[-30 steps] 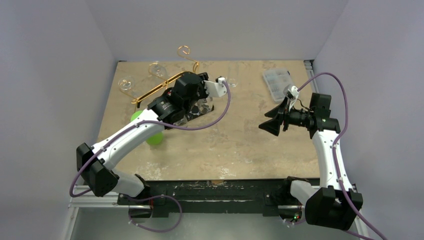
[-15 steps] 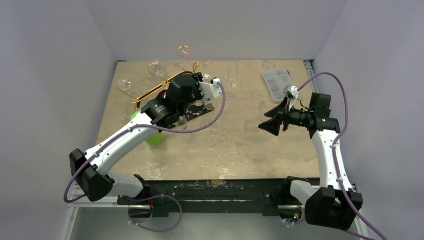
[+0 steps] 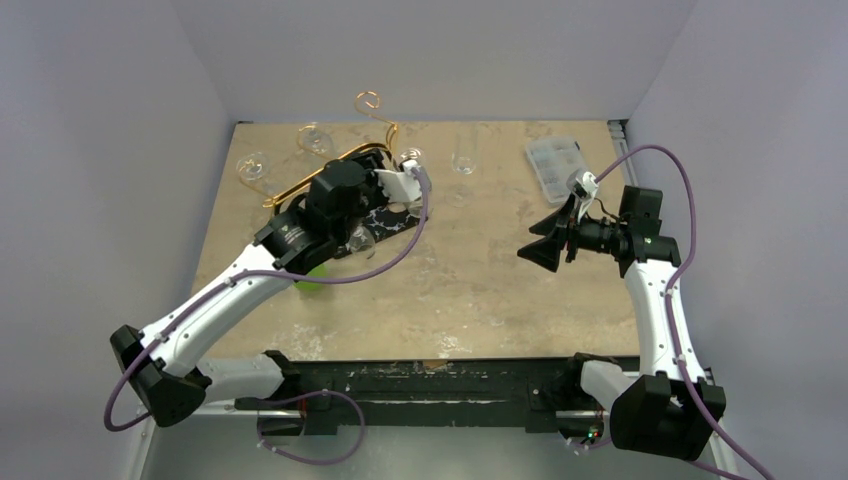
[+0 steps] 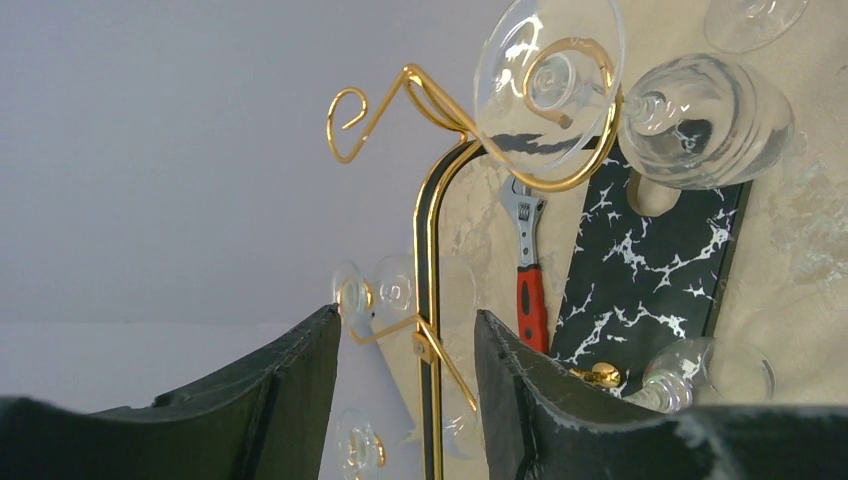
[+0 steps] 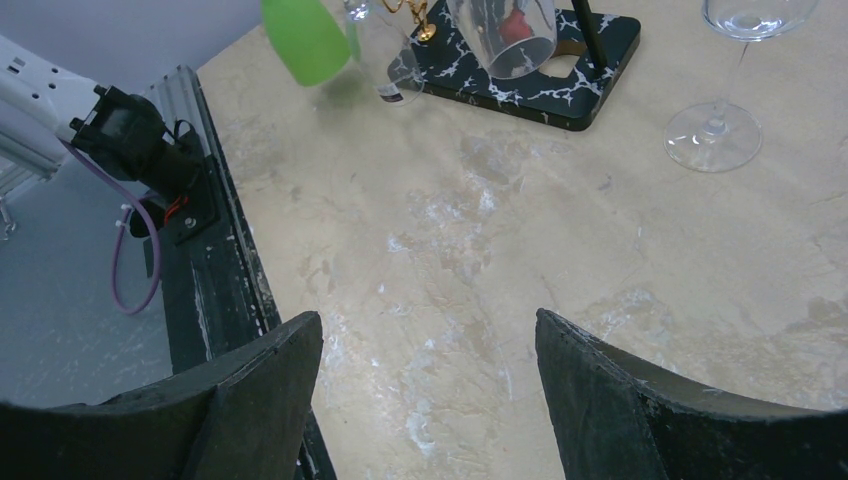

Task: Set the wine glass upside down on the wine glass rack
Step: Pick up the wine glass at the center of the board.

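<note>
- The wine glass [image 4: 705,125] hangs on the rack [image 4: 430,250]. Its foot lies in one curled gold loop at the top of the stand, the stem passes through, and the bowl sits on the far side of the loop, over the black board [image 4: 640,290].
- Its long axis runs foot to bowl. In the left wrist view that is left to right, toward the table [image 5: 480,250]. The right wrist view shows what we take for the same bowl, mouth facing down at the board. We judge it upside down and close to vertical, perhaps a little tilted.
- The left gripper [image 4: 407,330] has its jaws apart and holds nothing. The rack's post shows in the gap, beyond the fingertips, and the glass is higher and to the right in that view, apart from them.
- We judge the hanging step done, or all but done. The next move calls for a slow, straight pull away from the post — a knock on the thin wire could swing the glass off its loop.
- The right gripper [image 5: 428,330] hovers over the table, jaws apart and empty, well apart from the rack.
- Further out, a red-handled wrench [image 4: 530,290] lies beside the board, an upright glass [image 5: 712,137] stands on the table, and other glasses [image 3: 250,165] hang on farther arms of the rack.
</note>
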{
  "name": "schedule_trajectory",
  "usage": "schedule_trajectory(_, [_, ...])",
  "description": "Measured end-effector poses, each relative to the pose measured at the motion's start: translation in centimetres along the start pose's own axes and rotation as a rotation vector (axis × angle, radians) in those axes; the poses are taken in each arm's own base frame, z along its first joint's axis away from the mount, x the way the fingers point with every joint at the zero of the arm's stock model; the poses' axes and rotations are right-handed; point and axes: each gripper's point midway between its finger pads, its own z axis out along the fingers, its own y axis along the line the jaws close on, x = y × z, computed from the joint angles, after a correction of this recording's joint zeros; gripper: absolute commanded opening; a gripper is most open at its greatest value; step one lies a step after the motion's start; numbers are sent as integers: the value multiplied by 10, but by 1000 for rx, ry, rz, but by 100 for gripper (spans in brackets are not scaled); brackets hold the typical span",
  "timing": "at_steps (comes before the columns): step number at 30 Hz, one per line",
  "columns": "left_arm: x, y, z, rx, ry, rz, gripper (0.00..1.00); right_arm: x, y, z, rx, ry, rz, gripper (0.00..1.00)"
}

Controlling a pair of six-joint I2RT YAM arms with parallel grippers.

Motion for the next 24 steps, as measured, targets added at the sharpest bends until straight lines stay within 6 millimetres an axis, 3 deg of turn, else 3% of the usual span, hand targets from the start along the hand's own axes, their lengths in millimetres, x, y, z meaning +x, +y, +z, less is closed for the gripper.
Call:
schedule_trajectory(10, [5,22,-49,-60,-80,-162,57,0,-1,0,2,-1,-4,77])
schedule_trajectory(24, [25,8,-109,-54,-232,-429,81,12,-8,-2,33,51,-61,77])
